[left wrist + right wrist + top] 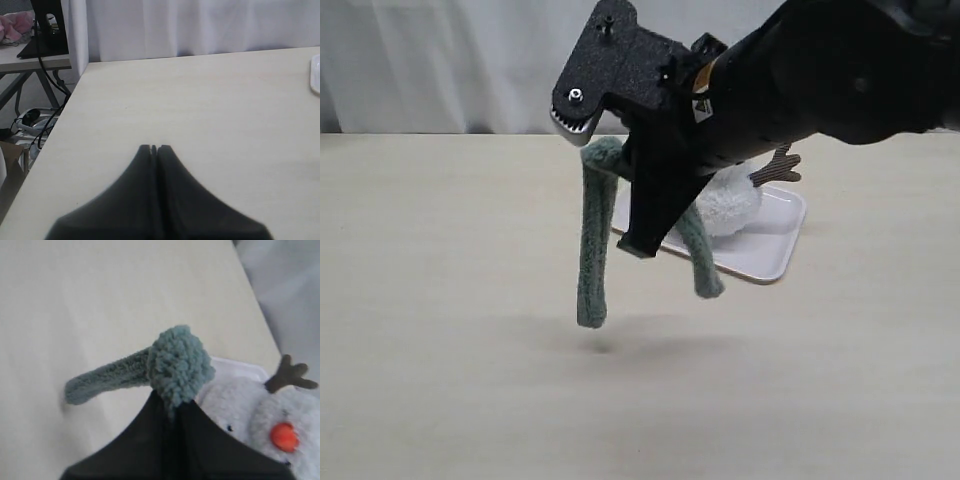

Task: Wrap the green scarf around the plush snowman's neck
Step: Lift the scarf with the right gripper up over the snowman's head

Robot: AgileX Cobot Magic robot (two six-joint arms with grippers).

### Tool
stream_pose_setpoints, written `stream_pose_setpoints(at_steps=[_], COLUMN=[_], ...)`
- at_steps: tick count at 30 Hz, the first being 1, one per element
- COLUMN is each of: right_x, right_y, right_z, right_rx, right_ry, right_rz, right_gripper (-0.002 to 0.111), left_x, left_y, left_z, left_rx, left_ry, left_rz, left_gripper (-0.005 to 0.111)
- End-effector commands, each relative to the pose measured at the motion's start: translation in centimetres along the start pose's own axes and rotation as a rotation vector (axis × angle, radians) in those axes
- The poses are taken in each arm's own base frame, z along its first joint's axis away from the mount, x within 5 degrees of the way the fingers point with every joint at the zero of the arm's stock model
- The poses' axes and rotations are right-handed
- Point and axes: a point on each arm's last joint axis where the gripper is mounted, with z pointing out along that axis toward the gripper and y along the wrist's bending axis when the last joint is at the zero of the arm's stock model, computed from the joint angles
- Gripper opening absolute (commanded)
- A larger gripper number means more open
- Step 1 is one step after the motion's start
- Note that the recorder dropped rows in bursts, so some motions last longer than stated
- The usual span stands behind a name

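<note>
The right gripper (172, 410) is pinching a bunched fold of the green scarf (177, 362) at mid-frame, and one end is hanging out over the pale table (100, 290). Just beside it, the plush snowman (235, 405) is resting on a white tray (242, 369) — its orange nose (285, 436) and brown twig arm (290, 376) are showing near the frame's edge.

1 white tray (772, 248) on pale table (440, 380), white curtain (440, 60) behind, perhaps cables (28, 118) beyond

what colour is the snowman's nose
Orange. The snowman's nose shows best in the right wrist view.
</note>
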Motion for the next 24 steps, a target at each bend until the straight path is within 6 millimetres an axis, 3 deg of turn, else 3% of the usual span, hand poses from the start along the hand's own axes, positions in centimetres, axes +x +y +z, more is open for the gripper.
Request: stream_pose_setpoints(at_steps=[1,10,17,24], right_x=[1.2,2.9,3.7,7.5], right_y=[-2.7,-6.9,-9.0,-11.4], right_z=[0.8,4.0,5.8,7.5], right_rx=[0.145,0.268,0.329,0.367], right_ry=[0.022,-0.125,-0.257,-0.186], right_rz=[0.056,0.107,0.127,0.186], right_gripper=[0.004,0.004,0.004,0.004], left_x=[0.0,0.0,0.0,0.0], left_y=[0.0,0.0,0.0,0.0], left_z=[0.0,0.0,0.0,0.0], left_rx=[-0.001,-0.001,-0.001,-0.001], left_ry=[-0.011,-0.011,-0.014,-0.014], left_rz=[-0.005,-0.005,-0.005,-0.005], left_gripper=[0.000,0.000,0.000,0.000])
